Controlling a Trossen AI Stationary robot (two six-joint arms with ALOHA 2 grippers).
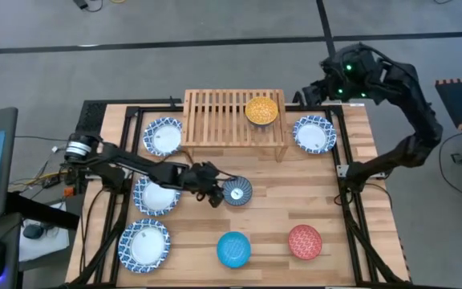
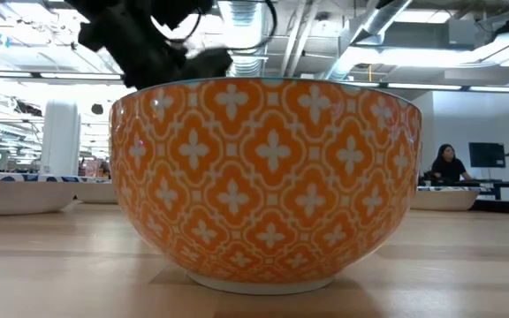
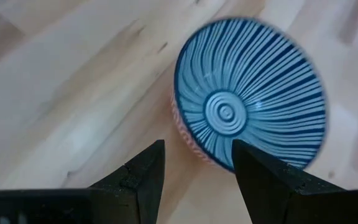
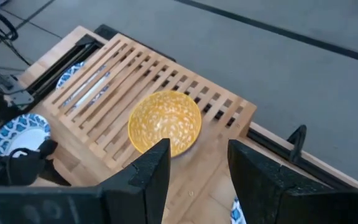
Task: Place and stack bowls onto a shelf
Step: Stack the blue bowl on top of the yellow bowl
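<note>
Filling the low view right at the lens, an orange-and-white patterned bowl (image 2: 265,181) is sitting on the tabletop; we cannot match it for certain to any bowl in the high view.

We are logging the left gripper (image 1: 213,193) first. Its jaws are standing spread, gripping nothing, and its fingertips (image 3: 148,171) are hovering just beside the rim of the grey-blue striped bowl (image 1: 237,191); whether they touch it we cannot tell. That bowl is sitting near the middle of the table (image 1: 351,217), between the shelf and the front row of bowls.

We are noting the right gripper (image 1: 311,91) next, hanging off the back right corner of the shelf (image 1: 215,116). Its jaws are also spread and empty, and its wrist view is looking down on the yellow bowl (image 1: 261,110), which is resting on the slats at the shelf's right end.

Moving outward, we are counting four shallow blue-and-white dishes on the table: one (image 1: 163,136) touching or just beside the shelf's left end, one (image 1: 314,133) right of the shelf, one (image 1: 155,197) partly under the left arm, and one (image 1: 143,245) at the front left. A bright blue bowl (image 1: 233,249) and a red bowl (image 1: 304,242) are sitting apart along the front edge.

A person (image 2: 449,164) is sitting at a desk in the room beyond.
</note>
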